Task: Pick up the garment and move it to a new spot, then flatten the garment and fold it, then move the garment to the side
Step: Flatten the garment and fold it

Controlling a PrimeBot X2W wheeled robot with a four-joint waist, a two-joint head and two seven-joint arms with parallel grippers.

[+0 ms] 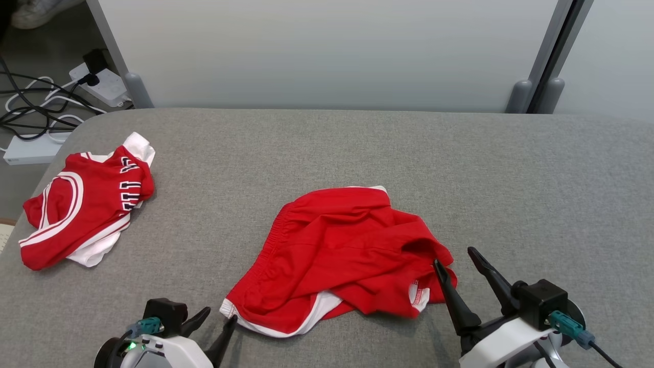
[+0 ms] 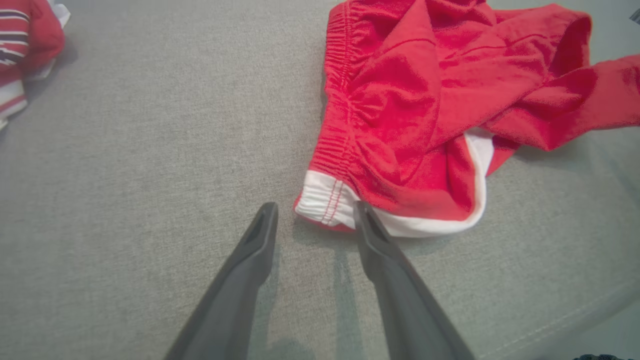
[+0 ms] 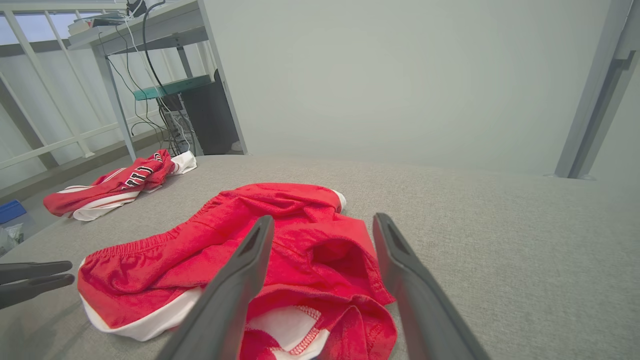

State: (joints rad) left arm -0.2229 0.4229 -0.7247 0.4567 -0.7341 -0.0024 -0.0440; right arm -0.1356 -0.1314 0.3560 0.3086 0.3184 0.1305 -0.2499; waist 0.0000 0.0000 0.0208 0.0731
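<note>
Shorts [image 1: 337, 250], red with white trim, lie crumpled on the grey cloth-covered table [image 1: 357, 153], near its front edge and about midway across. The elastic waistband runs down their left side and the loose legs are bunched to the right.

Nearest the robot, the left gripper [image 1: 219, 314] is released, its fingers parted and low over the table. The white corner of the waistband lies just at its fingertips [image 2: 364, 212], against the right one and not clamped. The right gripper [image 1: 454, 257] is also released, jaws spread wide and pointing over the bunched right end of the shorts. Whether its fingers touch the cloth cannot be told.

Farther off, at the table's left edge and well apart from the shorts, lies a rumpled red and white jersey [image 1: 87, 209]. Beyond the table, a white power strip [image 1: 102, 84] and cables [image 1: 30, 107] lie on the floor at far left. A pale panel [image 1: 327, 51] stands behind.
</note>
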